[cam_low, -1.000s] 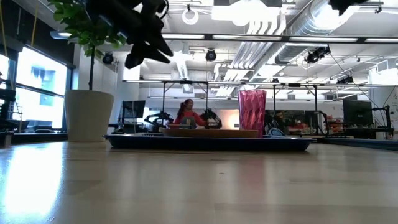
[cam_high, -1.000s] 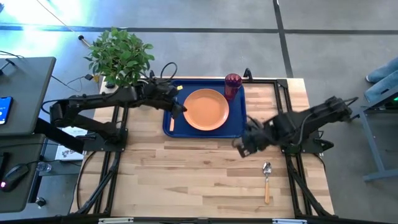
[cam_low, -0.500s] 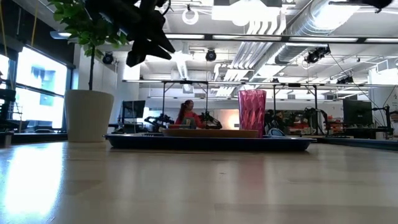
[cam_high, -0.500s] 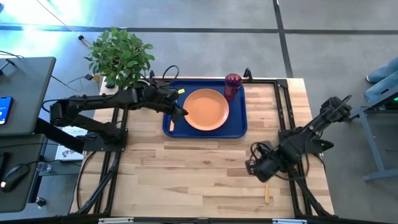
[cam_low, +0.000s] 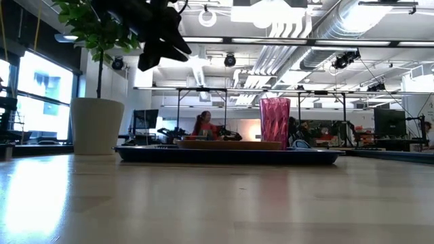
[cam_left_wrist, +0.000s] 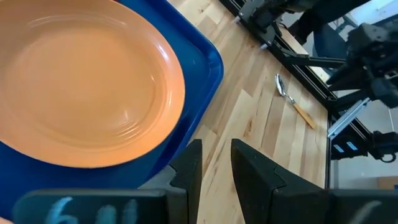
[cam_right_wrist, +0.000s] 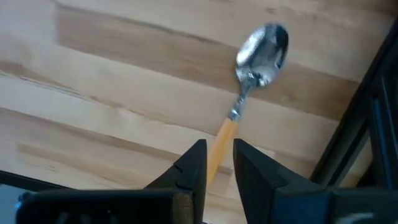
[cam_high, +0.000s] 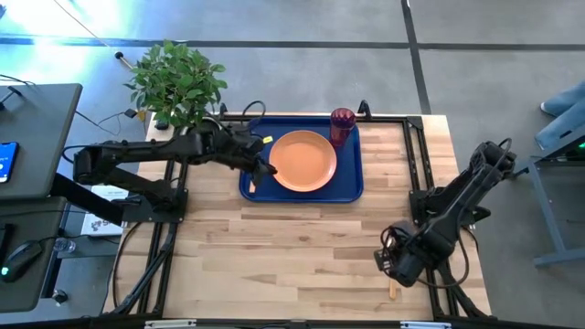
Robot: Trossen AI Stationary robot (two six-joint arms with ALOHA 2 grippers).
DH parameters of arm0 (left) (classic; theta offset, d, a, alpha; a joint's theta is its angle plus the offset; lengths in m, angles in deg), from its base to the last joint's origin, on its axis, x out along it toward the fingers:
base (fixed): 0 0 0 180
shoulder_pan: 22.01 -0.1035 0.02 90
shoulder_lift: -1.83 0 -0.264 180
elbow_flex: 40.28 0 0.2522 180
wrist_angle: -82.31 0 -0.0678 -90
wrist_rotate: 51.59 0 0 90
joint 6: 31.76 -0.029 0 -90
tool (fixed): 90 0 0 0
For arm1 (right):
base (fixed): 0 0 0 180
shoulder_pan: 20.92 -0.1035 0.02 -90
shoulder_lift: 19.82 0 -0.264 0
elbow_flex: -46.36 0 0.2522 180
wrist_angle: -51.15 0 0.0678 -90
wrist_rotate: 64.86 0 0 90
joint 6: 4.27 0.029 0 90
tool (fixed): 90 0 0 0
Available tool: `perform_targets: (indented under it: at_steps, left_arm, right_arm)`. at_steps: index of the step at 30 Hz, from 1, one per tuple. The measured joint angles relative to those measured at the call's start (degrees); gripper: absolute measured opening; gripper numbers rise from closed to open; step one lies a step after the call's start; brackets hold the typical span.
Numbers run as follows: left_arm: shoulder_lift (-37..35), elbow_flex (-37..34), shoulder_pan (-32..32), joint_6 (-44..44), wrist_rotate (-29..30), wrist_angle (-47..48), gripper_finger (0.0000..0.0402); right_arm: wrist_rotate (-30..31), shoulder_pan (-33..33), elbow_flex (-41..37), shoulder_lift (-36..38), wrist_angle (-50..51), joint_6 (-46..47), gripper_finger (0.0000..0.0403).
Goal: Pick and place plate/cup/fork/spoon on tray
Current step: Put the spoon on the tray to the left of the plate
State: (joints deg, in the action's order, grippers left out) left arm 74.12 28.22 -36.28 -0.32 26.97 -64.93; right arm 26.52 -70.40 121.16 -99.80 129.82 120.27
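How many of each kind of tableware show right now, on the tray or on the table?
Plate: 1, on the tray
Cup: 1, on the tray
Spoon: 1, on the table, under the right gripper
Fork: 1, a handle at the tray's left edge beside the left gripper
Total: 4
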Motion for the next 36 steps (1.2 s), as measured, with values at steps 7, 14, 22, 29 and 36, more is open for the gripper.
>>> perform_targets:
  at_steps: [7,14,22,29,36]
  left_arm:
    - [0.0,0.0,1.8,0.0,0.0,0.0,0.0076]
    - [0.0,0.0,2.1,1.5,0.1,0.0,0.0076]
    - [0.0,0.0,2.1,1.5,0.1,0.0,0.0076]
    - [0.0,0.0,2.1,1.4,0.1,0.0,0.0076]
    - [0.0,0.0,2.1,1.4,0.1,0.0,0.0076]
  right_arm:
    - [-6.4,-1.7,-9.1,0.0,-10.2,2.7,0.0125]
    - [-6.0,-1.9,-16.9,0.0,-23.6,3.1,0.0162]
    - [-7.5,-1.1,-20.8,-0.1,-26.6,4.1,0.0162]
    - [-7.8,0.0,-20.8,-5.2,-28.2,4.1,0.0139]
    - [-8.5,0.2,-19.0,-10.2,-27.9,4.1,0.0125]
